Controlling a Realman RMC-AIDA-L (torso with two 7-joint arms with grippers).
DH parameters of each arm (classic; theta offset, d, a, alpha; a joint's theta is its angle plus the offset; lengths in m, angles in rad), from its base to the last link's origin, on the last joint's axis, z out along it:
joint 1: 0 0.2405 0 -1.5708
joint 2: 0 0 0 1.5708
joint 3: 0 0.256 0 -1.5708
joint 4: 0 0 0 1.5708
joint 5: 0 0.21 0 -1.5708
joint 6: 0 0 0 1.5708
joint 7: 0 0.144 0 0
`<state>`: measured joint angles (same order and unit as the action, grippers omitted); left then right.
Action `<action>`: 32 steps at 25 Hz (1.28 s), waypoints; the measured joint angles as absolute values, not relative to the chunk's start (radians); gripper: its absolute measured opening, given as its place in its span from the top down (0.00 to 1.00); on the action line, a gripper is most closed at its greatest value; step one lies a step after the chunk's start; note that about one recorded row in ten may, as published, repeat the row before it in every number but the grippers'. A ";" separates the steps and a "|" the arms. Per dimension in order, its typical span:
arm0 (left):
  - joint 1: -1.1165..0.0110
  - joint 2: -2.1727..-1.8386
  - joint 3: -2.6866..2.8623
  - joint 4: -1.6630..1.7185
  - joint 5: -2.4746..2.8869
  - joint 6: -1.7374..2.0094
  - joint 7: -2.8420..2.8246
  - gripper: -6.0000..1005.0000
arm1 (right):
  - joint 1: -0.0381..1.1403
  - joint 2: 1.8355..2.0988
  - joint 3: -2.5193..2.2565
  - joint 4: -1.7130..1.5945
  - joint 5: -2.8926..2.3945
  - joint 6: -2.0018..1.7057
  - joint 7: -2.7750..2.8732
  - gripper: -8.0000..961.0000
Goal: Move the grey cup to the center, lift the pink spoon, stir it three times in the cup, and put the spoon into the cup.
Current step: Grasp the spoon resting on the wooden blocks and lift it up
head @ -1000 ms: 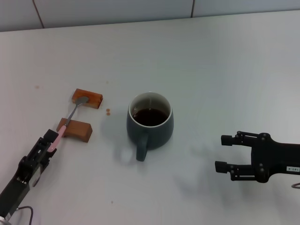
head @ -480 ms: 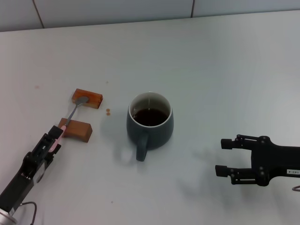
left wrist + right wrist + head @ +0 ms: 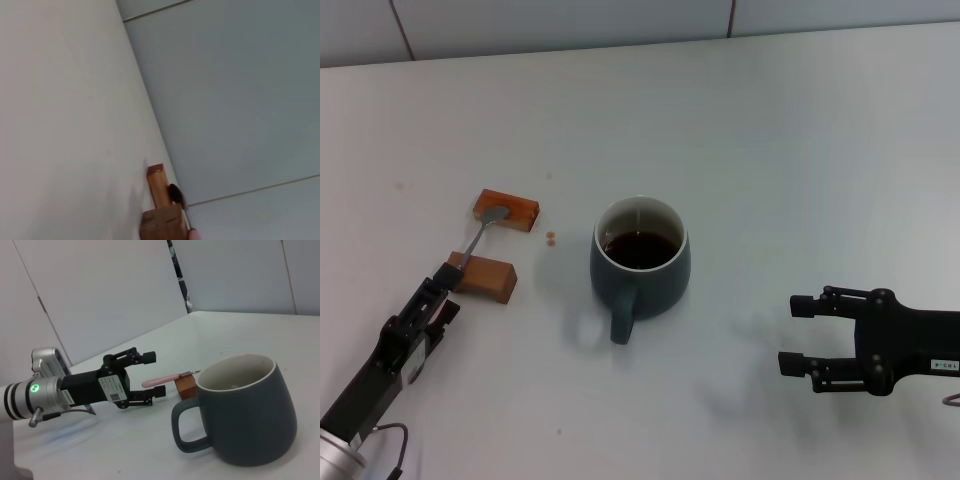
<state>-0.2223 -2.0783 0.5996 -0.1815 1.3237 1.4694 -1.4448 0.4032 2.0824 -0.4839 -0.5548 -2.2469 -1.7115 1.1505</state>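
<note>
The grey cup [image 3: 640, 258] stands mid-table with dark liquid inside and its handle toward me; it also shows in the right wrist view [image 3: 245, 412]. The pink spoon [image 3: 477, 238] lies across two brown blocks, its metal bowl on the far one. My left gripper [image 3: 448, 285] is at the spoon's pink handle. In the right wrist view the left gripper [image 3: 152, 374] is open with one finger on each side of the pink handle [image 3: 159, 380]. My right gripper [image 3: 792, 332] is open and empty, to the right of the cup.
The far brown block [image 3: 507, 208] and the near brown block [image 3: 488, 277] sit left of the cup. Small brown drops [image 3: 551, 238] lie between them and the cup. A tiled wall runs along the table's back edge.
My left gripper has moved forward along the table to the spoon's pink handle, which it now straddles and covers in the head view. The right gripper shifted slightly. The cup and spoon have not moved.
</note>
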 joint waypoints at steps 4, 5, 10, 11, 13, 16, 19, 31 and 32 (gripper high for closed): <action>-0.225 -2.079 0.595 -0.183 1.324 1.457 -1.452 0.24 | 0.405 2.081 -0.485 -0.555 -2.248 -1.712 1.150 0.15; -0.225 -2.079 0.594 -0.183 1.324 1.457 -1.453 0.25 | 0.405 2.081 -0.485 -0.555 -2.249 -1.712 1.150 0.16; -0.225 -2.079 0.592 -0.183 1.322 1.457 -1.453 0.27 | 0.403 2.081 -0.487 -0.558 -2.249 -1.712 1.150 0.16; -0.225 -2.079 0.592 -0.183 1.321 1.457 -1.453 0.29 | 0.403 2.082 -0.489 -0.559 -2.249 -1.712 1.150 0.16; -0.226 -2.079 0.592 -0.183 1.321 1.456 -1.453 0.31 | 0.402 2.082 -0.494 -0.562 -2.249 -1.712 1.150 0.15; -0.229 -2.079 0.592 -0.183 1.321 1.452 -1.454 0.36 | 0.402 2.082 -0.497 -0.565 -2.250 -1.712 1.150 0.15; -0.230 -2.079 0.592 -0.183 1.322 1.445 -1.460 0.38 | 0.404 2.082 -0.499 -0.565 -2.250 -1.712 1.150 0.16; -0.232 -2.079 0.592 -0.183 1.320 1.439 -1.466 0.50 | 0.408 2.082 -0.504 -0.564 -2.250 -1.709 1.158 0.16; -0.233 -2.079 0.592 -0.183 1.320 1.438 -1.466 0.51 | 0.408 2.082 -0.506 -0.565 -2.250 -1.708 1.159 0.16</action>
